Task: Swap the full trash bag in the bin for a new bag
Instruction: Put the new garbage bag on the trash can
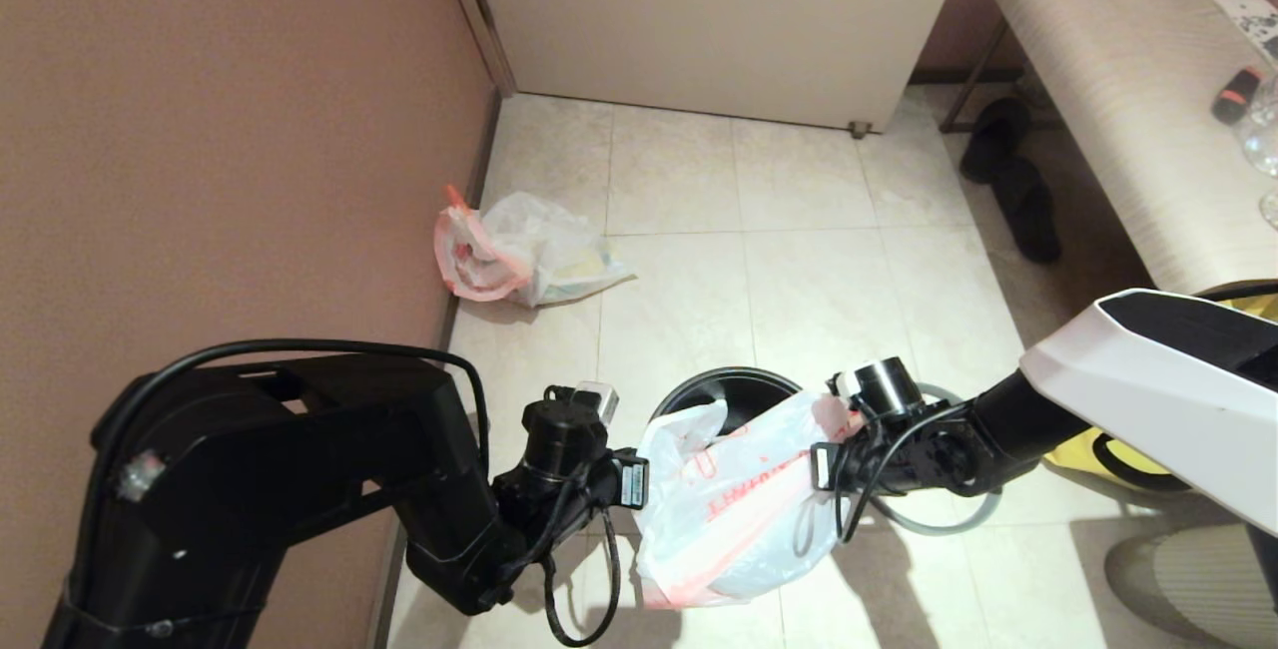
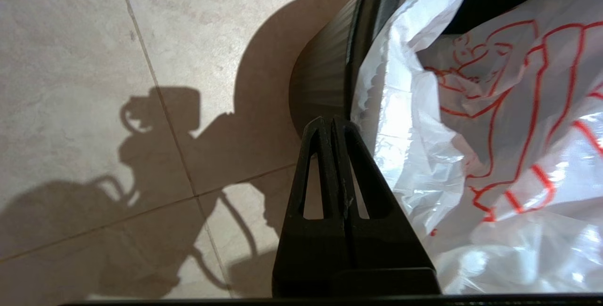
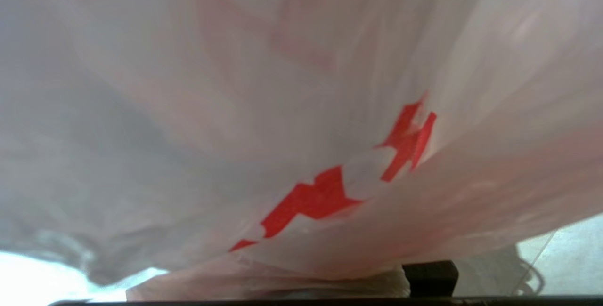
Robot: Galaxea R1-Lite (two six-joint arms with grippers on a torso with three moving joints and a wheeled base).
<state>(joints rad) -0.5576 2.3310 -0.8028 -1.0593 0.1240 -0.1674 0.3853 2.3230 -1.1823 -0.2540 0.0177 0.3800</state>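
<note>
The right gripper (image 1: 825, 449) is grasping the new bag (image 1: 734, 499) over the bin (image 1: 734, 391). The left gripper (image 2: 332, 124), fingers clenched on nothing, is touching the bag. The full bag (image 1: 519, 250) is lying by the wall.

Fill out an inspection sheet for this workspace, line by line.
Surface: beige tiled floor.
Job's things: new bag hangs over the black bin; full bag lies by the wall.
Clutter: slippers, yellow bag.
Grippers: left tool shut, empty, beside the bag's edge; right tool shut on the bag's handle side.
Cables: loops at both wrists.
Surroundings: bench, white door, brown wall.
</note>
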